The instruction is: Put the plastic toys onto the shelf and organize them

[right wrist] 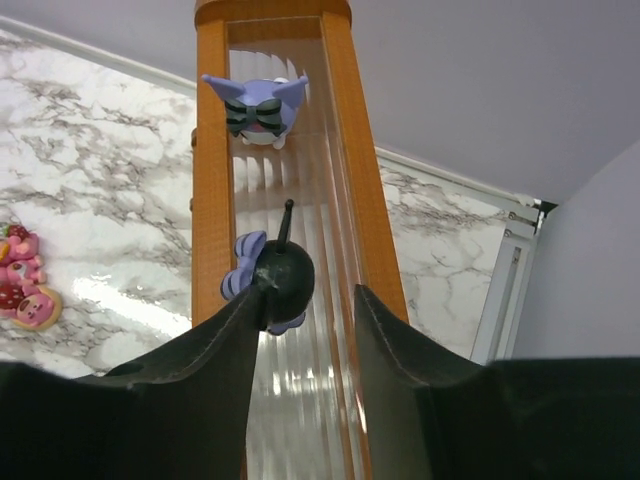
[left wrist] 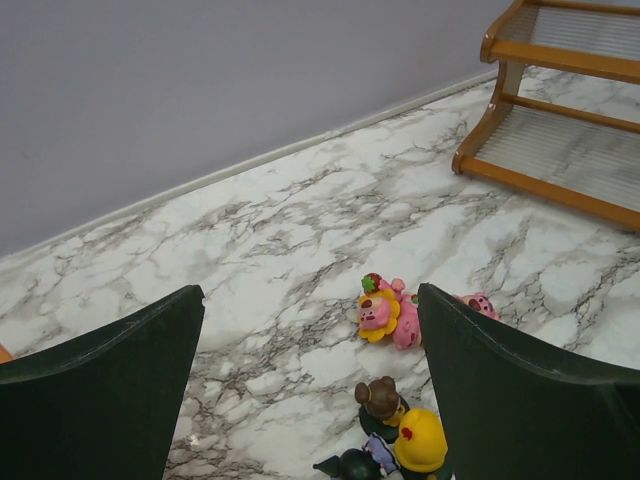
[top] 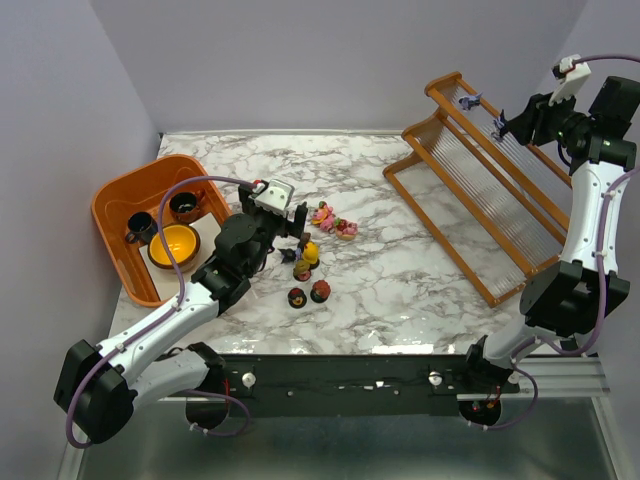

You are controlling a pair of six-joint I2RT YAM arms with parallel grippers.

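The shelf (top: 470,255) stands at the right. On its top tier sits a purple cat toy (right wrist: 256,108), also in the top view (top: 470,100). My right gripper (right wrist: 310,292) is open over that tier (right wrist: 212,200). A black-and-purple toy (right wrist: 283,280) rests against its left fingertip, with a gap to the right one. My left gripper (left wrist: 310,295) is open and empty well above the table. Below it are a brown-haired toy (left wrist: 380,398), a yellow toy (left wrist: 420,440) and a black one (left wrist: 360,467). Pink toys (left wrist: 380,312) lie beyond.
An orange tub (top: 120,200) at the left holds two dark cups (top: 140,228) and a yellow bowl (top: 173,245). Two brown-red toys (top: 296,297) stand near the table's front. The back wall runs behind the shelf.
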